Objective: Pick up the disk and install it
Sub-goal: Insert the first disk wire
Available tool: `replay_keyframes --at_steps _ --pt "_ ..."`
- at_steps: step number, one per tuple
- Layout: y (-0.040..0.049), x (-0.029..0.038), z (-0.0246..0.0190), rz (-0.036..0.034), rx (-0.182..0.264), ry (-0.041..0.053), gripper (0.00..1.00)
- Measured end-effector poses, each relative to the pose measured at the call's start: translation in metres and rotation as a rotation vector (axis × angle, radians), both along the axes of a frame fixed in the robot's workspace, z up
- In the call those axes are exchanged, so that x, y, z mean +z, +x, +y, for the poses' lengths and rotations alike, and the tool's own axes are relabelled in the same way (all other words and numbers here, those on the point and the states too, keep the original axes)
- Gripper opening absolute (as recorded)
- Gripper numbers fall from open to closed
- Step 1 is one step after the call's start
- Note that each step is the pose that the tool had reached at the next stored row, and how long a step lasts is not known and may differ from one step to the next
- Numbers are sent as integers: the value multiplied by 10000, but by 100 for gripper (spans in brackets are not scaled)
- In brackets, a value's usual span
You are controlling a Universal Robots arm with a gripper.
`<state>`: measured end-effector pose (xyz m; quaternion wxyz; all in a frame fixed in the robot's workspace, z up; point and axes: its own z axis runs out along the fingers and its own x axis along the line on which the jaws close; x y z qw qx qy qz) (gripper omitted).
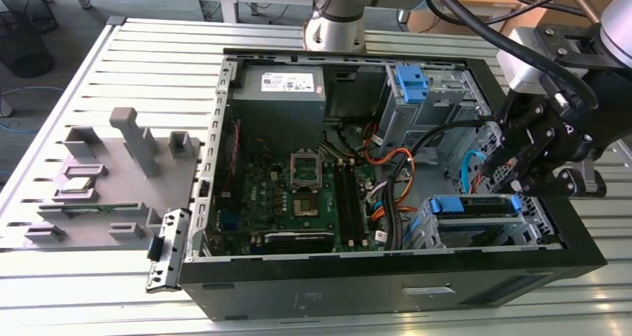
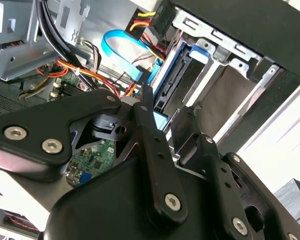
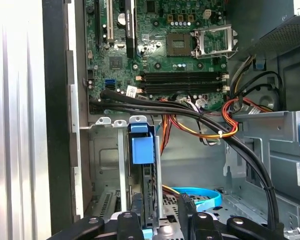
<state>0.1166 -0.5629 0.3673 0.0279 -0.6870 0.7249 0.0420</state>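
An open tower computer case (image 1: 395, 295) lies on its side on a slatted metal bench (image 1: 148, 47). Inside are the green motherboard (image 1: 296, 195), a grey power supply box (image 1: 280, 92), a blue plastic bracket (image 1: 409, 84) and orange-and-black cable bundles (image 1: 393, 169). A grey fixture block (image 1: 109, 180) sits on the bench at the exterior view's left.

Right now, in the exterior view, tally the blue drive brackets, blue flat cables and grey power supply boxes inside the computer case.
Blue drive brackets: 2, one by the case's far wall, one framing the disk
Blue flat cable: 1
Grey power supply box: 1
Total: 4
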Motion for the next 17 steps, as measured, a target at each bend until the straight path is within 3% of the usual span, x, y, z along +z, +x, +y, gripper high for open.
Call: replay_keyframes --at_steps 7,9,13,17 --pt "92 0 3 18 41 109 42" --pt "136 -8 3 52 60 114 42" --pt "177 -36 5 198 65 27 42" --pt "178 -38 5 208 65 -1 42"
